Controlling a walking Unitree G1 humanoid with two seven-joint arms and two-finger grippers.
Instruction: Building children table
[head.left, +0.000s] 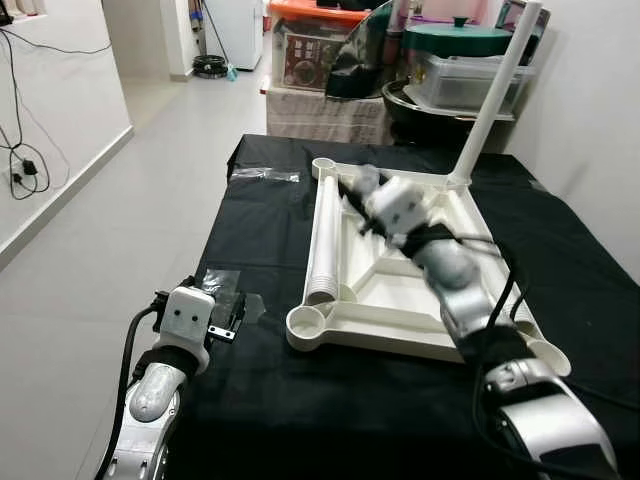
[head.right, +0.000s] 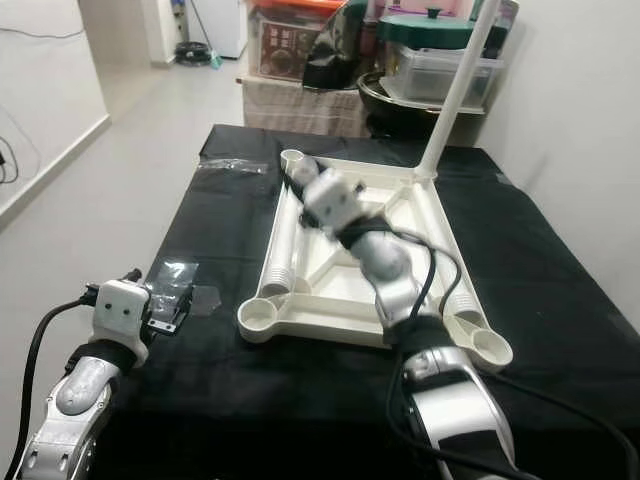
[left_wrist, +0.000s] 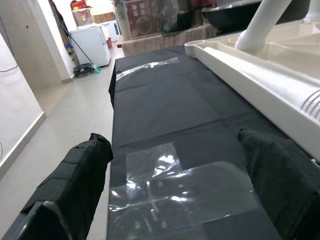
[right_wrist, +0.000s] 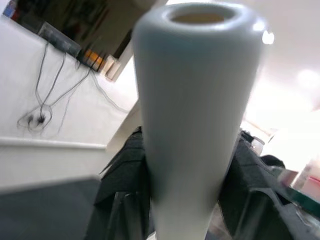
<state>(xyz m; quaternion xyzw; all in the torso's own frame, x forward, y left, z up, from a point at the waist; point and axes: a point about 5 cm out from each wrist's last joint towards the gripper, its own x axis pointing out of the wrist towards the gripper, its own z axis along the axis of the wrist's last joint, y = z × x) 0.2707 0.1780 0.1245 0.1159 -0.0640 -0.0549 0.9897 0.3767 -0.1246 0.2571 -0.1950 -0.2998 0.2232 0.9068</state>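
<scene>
I see my right gripper (head.left: 352, 192) pinching a white plastic table leg (right_wrist: 192, 115) over the upturned white tabletop (head.left: 400, 290) on the black cloth (head.left: 260, 230). At eight o'clock, my left gripper (left_wrist: 175, 180) hangs spread above clear plastic wrap (left_wrist: 175, 192). No writing is legible.

Leg: white hollow table leg (right_wrist: 192, 115), open end facing the camera
Pincer: right pincer (right_wrist: 187, 175), black fingers (right_wrist: 125, 170) pressed on both sides of the leg
Background: white wall with dangling cables (right_wrist: 45, 95), blurred

A green-lidded pot (head.left: 457, 38) sits on clear bins (head.left: 468, 80) beyond the black cloth (head.left: 255, 215).
</scene>
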